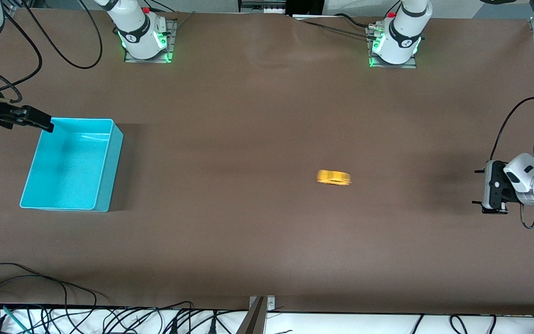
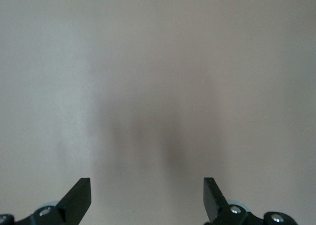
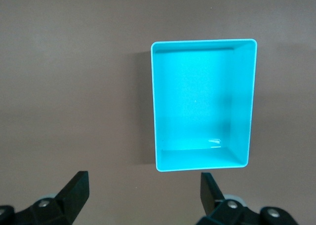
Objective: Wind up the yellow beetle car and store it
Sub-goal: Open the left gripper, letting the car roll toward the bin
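The yellow beetle car (image 1: 334, 177) sits alone on the brown table, near the middle and toward the left arm's end, with nothing touching it. My left gripper (image 1: 479, 187) hangs low near that end of the table, apart from the car. It is open, and in the left wrist view the left gripper (image 2: 147, 195) has only bare table between its fingers. The turquoise bin (image 1: 104, 176) stands empty at the right arm's end. My right gripper (image 1: 47, 124) hovers open by the bin's corner. From the right wrist, the right gripper (image 3: 144, 190) is beside the bin (image 3: 203, 104).
Both arm bases (image 1: 144, 39) (image 1: 394, 44) stand along the table edge farthest from the front camera. Loose cables (image 1: 63, 315) and a metal bracket (image 1: 258, 313) lie along the edge nearest it. A wide stretch of brown table lies between car and bin.
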Controlling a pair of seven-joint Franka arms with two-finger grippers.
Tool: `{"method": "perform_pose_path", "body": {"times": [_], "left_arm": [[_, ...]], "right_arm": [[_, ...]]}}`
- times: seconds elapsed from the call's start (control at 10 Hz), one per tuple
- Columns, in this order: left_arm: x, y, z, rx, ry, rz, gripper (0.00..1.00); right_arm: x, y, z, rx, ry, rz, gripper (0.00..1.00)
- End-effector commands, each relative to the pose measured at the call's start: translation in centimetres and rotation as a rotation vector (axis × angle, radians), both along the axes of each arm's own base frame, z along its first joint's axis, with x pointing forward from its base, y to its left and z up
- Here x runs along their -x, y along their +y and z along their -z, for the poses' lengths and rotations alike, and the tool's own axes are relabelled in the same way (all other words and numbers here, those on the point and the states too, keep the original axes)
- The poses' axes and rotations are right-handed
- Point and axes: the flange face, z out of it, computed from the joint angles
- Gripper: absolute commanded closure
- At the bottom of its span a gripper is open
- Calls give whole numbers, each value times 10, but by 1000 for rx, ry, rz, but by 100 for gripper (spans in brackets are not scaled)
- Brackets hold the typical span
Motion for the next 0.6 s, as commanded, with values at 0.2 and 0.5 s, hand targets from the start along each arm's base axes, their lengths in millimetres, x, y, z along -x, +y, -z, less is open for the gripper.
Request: {"method": "perform_pose_path", "body": {"times": [0.2,0.5], "left_arm": [[-2,-39,-34,-112,31,-21,0],[1,-66,-71,-145,46,-114,0]], "right_arm": [[2,1,-3,-21,2,-8,0],[2,0,-3,-21,2,-8,0]]}}
